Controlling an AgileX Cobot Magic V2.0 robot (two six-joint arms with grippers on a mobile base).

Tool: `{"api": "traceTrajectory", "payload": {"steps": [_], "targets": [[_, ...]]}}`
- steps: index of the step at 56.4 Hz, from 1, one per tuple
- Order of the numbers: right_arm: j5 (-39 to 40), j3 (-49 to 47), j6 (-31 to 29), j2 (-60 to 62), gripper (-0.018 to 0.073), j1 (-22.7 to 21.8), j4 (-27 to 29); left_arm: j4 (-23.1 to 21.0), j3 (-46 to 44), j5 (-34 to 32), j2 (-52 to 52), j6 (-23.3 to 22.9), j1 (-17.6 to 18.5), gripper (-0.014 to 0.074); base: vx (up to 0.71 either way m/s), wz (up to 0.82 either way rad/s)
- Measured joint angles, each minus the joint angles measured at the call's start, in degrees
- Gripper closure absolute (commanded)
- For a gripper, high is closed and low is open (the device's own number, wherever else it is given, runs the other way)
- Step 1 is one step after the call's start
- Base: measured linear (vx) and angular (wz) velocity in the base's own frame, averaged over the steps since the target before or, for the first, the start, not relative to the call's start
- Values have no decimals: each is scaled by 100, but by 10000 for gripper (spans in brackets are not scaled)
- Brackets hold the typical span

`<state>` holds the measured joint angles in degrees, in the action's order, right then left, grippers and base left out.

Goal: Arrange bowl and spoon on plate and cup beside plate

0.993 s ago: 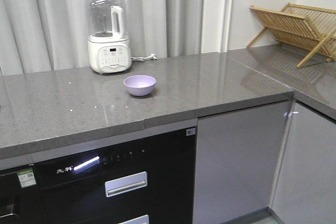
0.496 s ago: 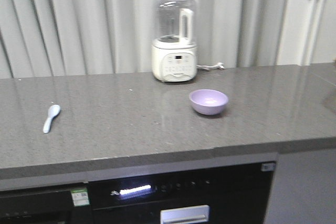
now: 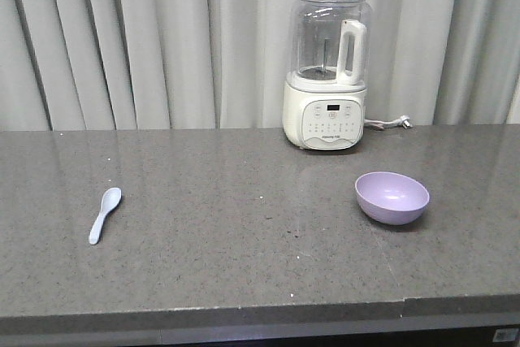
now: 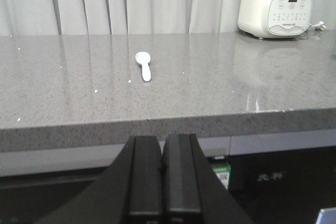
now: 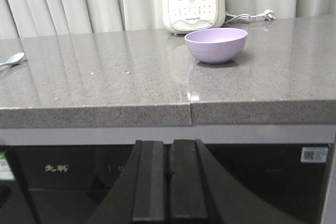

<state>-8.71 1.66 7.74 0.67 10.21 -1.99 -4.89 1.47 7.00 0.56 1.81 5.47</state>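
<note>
1. The bowl stands upright on the counter, right of centre and in front of the blender. Its inside shows only bare lavender.
2. The spoon lies well apart to the left, scoop toward the curtain.
3. My right wrist view cuts the spoon off at its left edge.
4. My left gripper and right gripper are held higher than the counter top, fingers pressed together on nothing.
5. Against half a second ago, bowl and spoon show larger and farther right in the front view.
</note>
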Motion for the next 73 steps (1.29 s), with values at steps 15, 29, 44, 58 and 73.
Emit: {"api": "traceTrajectory", "payload": {"steps": [15, 29, 44, 58, 73], "targets": [[0, 0, 0, 0, 568, 0, 0, 0, 0, 0, 0, 0, 0, 603, 30, -1], [0, 0, 0, 0, 568, 0, 0, 0, 0, 0, 0, 0, 0, 603, 29, 7], [0, 0, 0, 0, 568, 0, 0, 0, 0, 0, 0, 0, 0, 603, 23, 12], [0, 0, 0, 0, 568, 0, 0, 0, 0, 0, 0, 0, 0, 603, 13, 10], [0, 0, 0, 0, 568, 0, 0, 0, 0, 0, 0, 0, 0, 603, 5, 2]]}}
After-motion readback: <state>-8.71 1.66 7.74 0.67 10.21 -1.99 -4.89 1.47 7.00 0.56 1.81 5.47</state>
